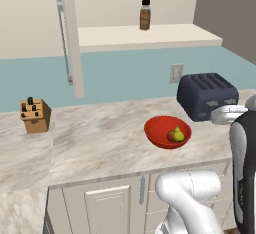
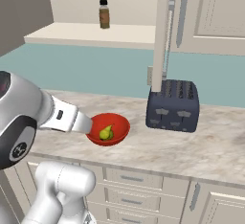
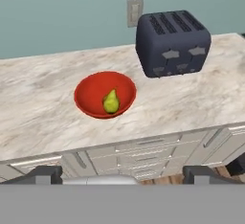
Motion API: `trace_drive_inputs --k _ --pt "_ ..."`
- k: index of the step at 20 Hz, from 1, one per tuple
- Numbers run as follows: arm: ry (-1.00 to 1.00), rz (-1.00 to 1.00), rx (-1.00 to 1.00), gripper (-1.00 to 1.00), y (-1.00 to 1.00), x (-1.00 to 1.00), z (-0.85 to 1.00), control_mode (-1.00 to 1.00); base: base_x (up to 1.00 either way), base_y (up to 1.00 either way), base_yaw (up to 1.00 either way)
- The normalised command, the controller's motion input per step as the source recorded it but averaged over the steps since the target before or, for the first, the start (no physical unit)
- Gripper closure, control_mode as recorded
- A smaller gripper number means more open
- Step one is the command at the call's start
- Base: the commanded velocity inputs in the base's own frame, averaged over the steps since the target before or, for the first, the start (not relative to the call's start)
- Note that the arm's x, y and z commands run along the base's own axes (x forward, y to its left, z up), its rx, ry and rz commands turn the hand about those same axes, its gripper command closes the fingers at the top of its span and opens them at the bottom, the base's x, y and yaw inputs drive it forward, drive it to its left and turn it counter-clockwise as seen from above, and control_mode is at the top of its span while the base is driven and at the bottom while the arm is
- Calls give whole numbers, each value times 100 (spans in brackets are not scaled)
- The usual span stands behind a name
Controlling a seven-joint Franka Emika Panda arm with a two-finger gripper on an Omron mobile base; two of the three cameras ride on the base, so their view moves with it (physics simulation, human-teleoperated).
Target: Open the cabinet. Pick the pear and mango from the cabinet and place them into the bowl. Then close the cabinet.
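A: Where is the pear (image 3: 111, 102)?
B: In the red bowl (image 3: 91, 91), lying on the bowl's floor, narrow top up. In the hand view the bowl sits ahead of the pincer (image 3: 122, 173), a little to the left of its midline, well apart from the fingertips (image 3: 45, 174).
A: And the mango (image 1: 171, 136)?
B: In the left base view a duller, rounder fruit lies touching the pear in the same bowl; the hand view hides it behind the pear.
A: The pincer itself?
B: Spread wide, nothing between its tips, pulled back off the table (image 3: 43, 108) edge over the drawer fronts.
A: The cabinet (image 1: 70, 33)?
B: Its door stands open, edge-on, with the long grey bar handle showing. On its pale shelf (image 1: 150, 35), high above and beyond the pincer, stands a brown bottle (image 1: 145, 15) with a black cap; any label is too small to read.
A: Anything else?
B: A dark toaster (image 3: 172, 41) ahead and right of the pincer, near the bowl, with a wall outlet (image 3: 135, 12) behind it. A knife block (image 1: 35, 115) stands far left. No legible writing anywhere.
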Motion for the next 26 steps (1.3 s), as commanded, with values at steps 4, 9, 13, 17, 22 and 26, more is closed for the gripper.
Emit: trace_drive_inputs --k 4,9,13,17,22,26 --pt "-8 0 0 -100 -29 -32 40 -100 0 0 0" --pt "-3 0 2 -100 -37 -29 42 -100 0 0 0" --pt "0 0 0 -100 -30 -22 21 -100 0 0 0" --pt "0 0 1 -100 -41 -12 19 -100 0 0 0" --pt "0 0 4 -100 -41 -3 2 -100 0 0 0" --pt "0 0 13 -100 -36 0 0 -100 0 0 0"
